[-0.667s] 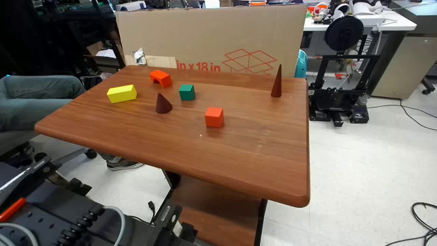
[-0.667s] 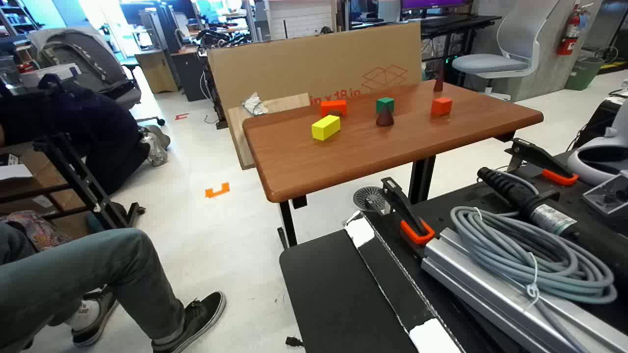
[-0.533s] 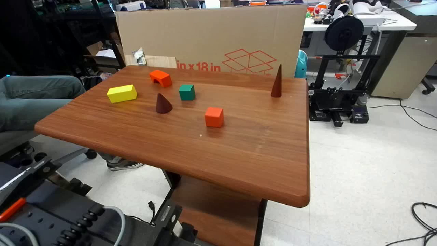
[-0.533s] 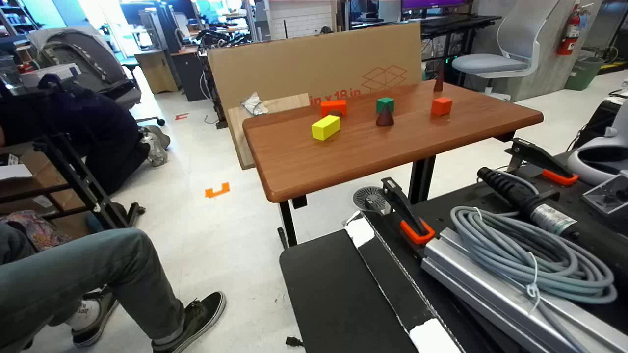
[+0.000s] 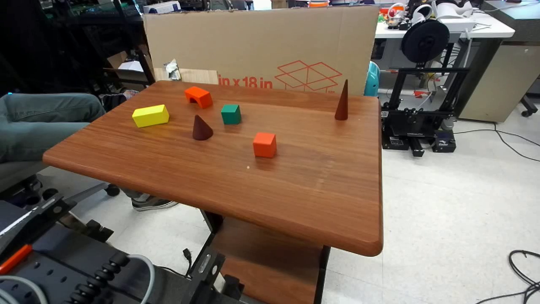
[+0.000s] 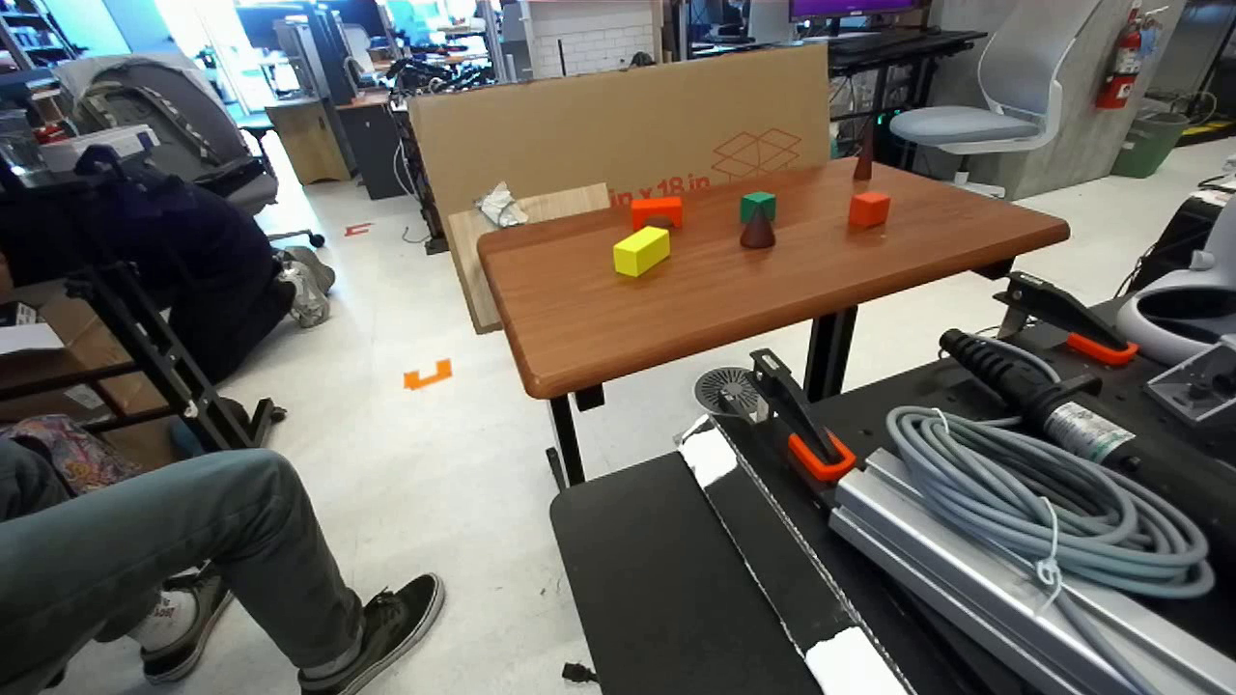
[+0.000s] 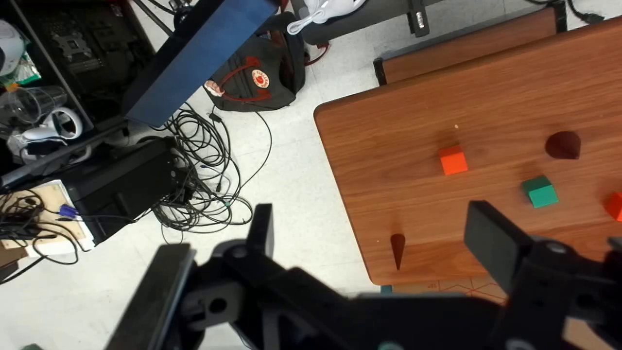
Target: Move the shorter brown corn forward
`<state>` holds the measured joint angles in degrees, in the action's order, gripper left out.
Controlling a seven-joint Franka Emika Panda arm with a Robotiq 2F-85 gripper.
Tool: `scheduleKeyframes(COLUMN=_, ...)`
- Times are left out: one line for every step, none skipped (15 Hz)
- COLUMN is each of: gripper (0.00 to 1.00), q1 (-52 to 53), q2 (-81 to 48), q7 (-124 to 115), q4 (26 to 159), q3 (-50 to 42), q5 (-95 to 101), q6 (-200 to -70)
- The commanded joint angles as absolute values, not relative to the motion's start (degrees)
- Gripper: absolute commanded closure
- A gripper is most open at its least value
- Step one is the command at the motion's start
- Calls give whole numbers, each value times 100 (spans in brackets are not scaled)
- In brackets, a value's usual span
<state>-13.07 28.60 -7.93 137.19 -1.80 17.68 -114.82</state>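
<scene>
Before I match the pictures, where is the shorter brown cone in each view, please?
In an exterior view: shorter brown cone, left of centre, below-left of the green cube.
In an exterior view: shorter brown cone, upper half, right of centre, partly hiding the green cube.
Wrist view: shorter brown cone, near right edge, above-right of the green cube.
Shared landmark: green cube.

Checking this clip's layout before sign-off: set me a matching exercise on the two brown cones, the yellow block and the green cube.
Column 1
1. shorter brown cone
2. taller brown cone
3. yellow rectangular block
4. green cube

Column 2
A. not seen in the wrist view
B. partly hidden by a cone in an exterior view
C. rightmost of the four in both exterior views
D. partly hides a cube in an exterior view

Right pairs: 1-D; 2-C; 3-A; 4-B
</scene>
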Motion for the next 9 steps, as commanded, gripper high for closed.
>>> scheduleKeyframes(gripper=0, q1=-1215, q2=2858, q7=-824, q4=13702, q3=-257, q5=1808, q6=-11453)
scheduleKeyframes(gripper=0, q1=-1215, q2=2858, q7=-824, q4=13702, q3=-257, q5=1808, q6=-11453)
scheduleKeyframes(gripper=0, q1=-1215, q2=2858, q7=-824, q4=13702, q3=-257, q5=1808, q6=-11453)
scheduleKeyframes(gripper=0, q1=-1215, q2=2858, q7=-824, q4=13702, q3=-257, q5=1807, q6=-11453)
scheduleKeyframes(gripper=0, q1=-1215, q2=2858, q7=-824, q4=13702, q3=-257, q5=1808, q6=-11453)
scheduleKeyframes(gripper=0, q1=-1178, q2=2837, q7=-775, q4=13723, q3=-229, q5=1851, q6=-11524)
scheduleKeyframes(gripper=0, q1=-1151, q2=2821, q7=-763, q4=13753, q3=-205, q5=1880, q6=-11577)
scheduleKeyframes(gripper=0, q1=-1115, q2=2780, q7=-781, q4=13789, q3=-172, q5=1912, q6=-11688)
scheduleKeyframes(gripper=0, q1=-1068, q2=2729, q7=-782, q4=13801, q3=-150, q5=1905, q6=-11747)
